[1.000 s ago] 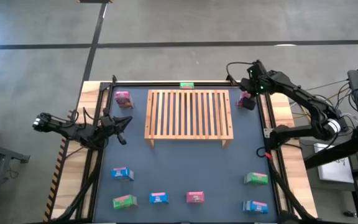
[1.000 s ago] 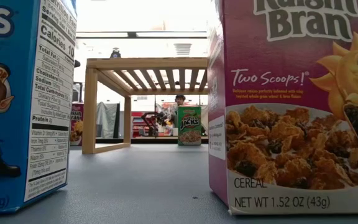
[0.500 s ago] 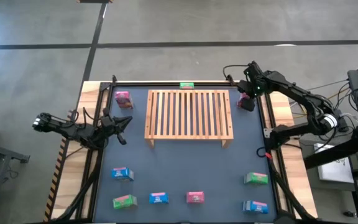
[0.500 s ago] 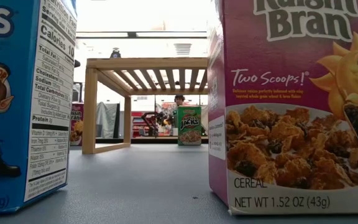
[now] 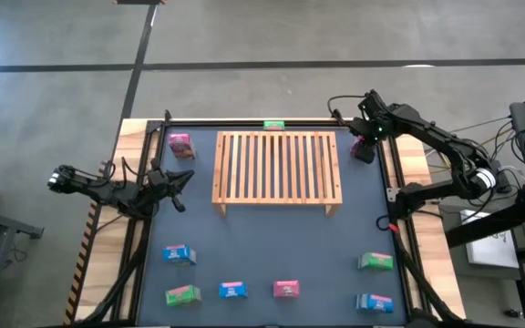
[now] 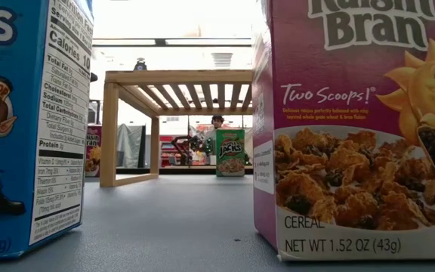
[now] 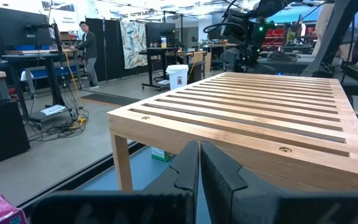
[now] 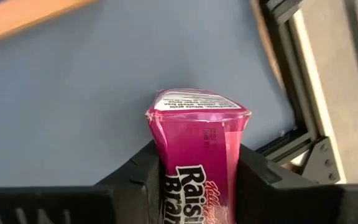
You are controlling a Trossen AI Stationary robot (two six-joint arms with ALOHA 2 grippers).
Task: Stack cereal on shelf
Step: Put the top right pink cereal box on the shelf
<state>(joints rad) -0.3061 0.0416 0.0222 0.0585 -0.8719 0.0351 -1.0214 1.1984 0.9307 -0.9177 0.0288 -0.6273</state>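
The shelf (image 5: 277, 169), a low light-wood slatted rack, stands at the table's far middle. My right gripper (image 5: 361, 146) is at the far right corner, beside the shelf's right end, shut on a pink cereal box (image 8: 197, 143). In the high view the gripper covers most of this box. My left gripper (image 5: 179, 187) waits shut at the table's left, level with the shelf's left end (image 7: 260, 112). The other cereal boxes stand on the tabletop: a pink one (image 5: 181, 144) at the far left, a green one (image 5: 273, 125) at the far edge, and several along the near edge. My right gripper pinches the pink cereal box between its two fingers, one on each broad face (image 8: 157, 155). The printed top faces the wrist camera. The fingers slant down from above at the far right corner. The box's far end (image 8: 197, 102) reaches past the fingertips toward the tabletop.
Near the front edge stand a blue box (image 5: 179, 254), a green box (image 5: 182, 294), a blue box (image 5: 232, 291), a pink box (image 5: 286, 289), a green box (image 5: 375, 262) and a blue box (image 5: 374, 302). A metal frame rail (image 5: 390, 169) runs just right of my right gripper.
My right gripper has shifted a little toward the table's left and down over the pink box at the far right corner, while closing on the box. The boxes and the shelf have stayed in place.
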